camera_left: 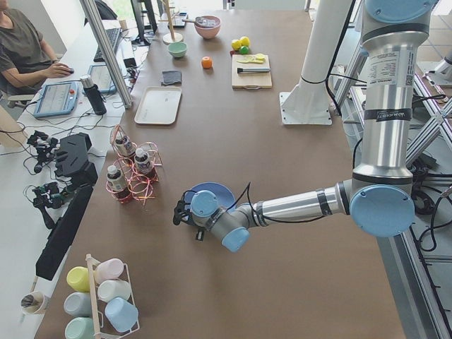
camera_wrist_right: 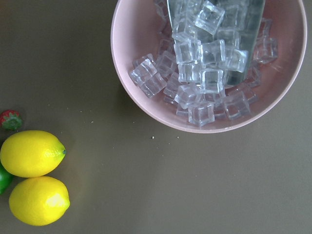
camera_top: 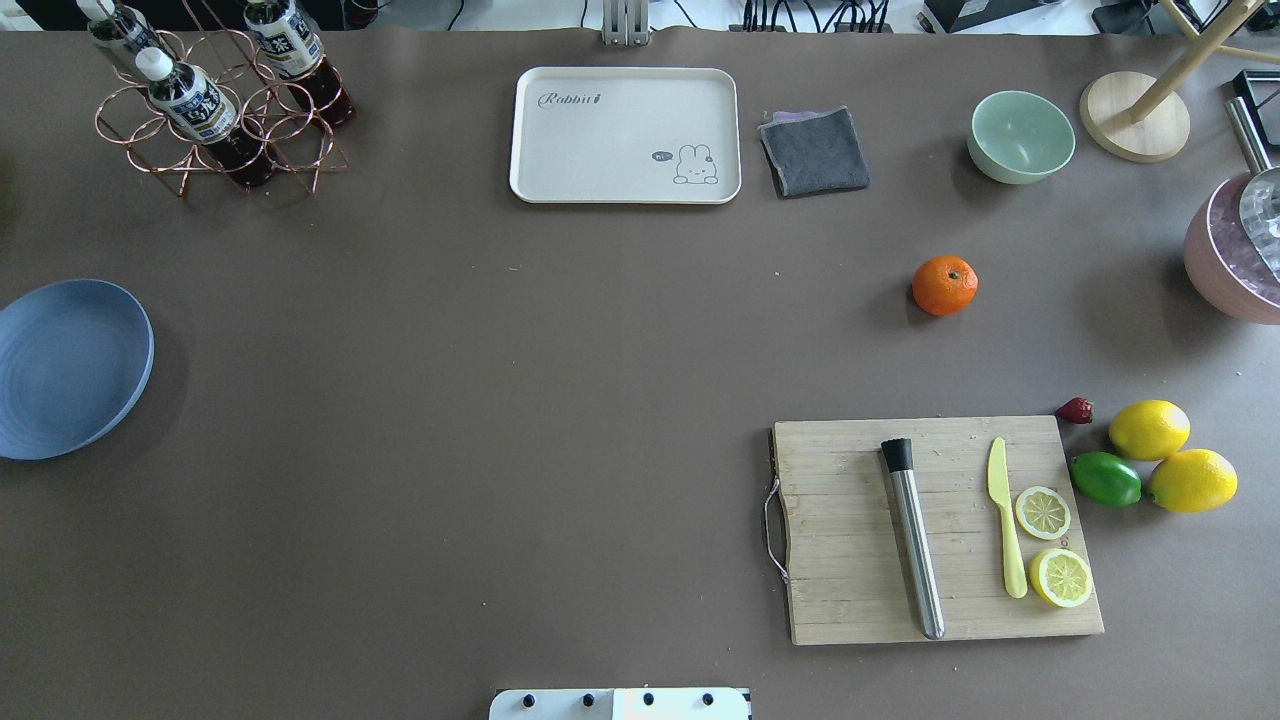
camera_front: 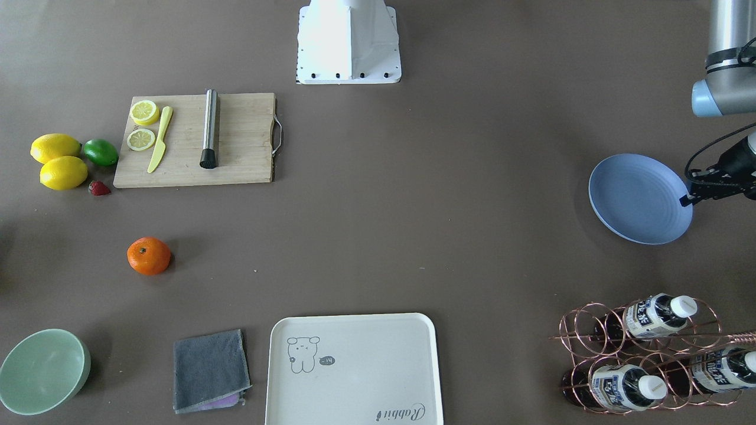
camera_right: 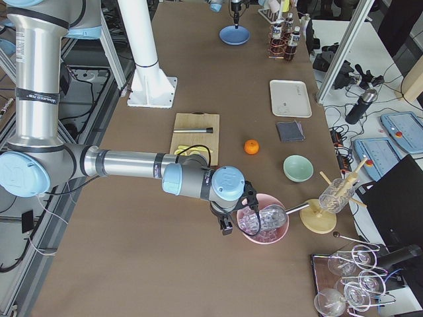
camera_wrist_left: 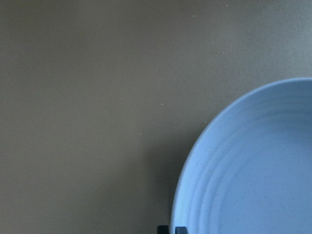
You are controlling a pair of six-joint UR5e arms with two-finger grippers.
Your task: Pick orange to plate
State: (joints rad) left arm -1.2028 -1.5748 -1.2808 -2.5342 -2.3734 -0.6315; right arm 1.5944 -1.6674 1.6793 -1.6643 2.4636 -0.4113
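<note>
Small round bright-orange orange sits unheld, well apart from shallow periwinkle-blue plate: pick not begun. Moving: left gripper at plate rim, right gripper beside pink ice bowl. Jaw opening: left nearly shut, right wide open.

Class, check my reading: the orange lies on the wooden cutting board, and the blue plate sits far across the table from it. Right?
Not quite. The orange lies on the bare table, apart from the wooden cutting board, as the overhead exterior view shows. The blue plate does sit far across the table from it.
</note>
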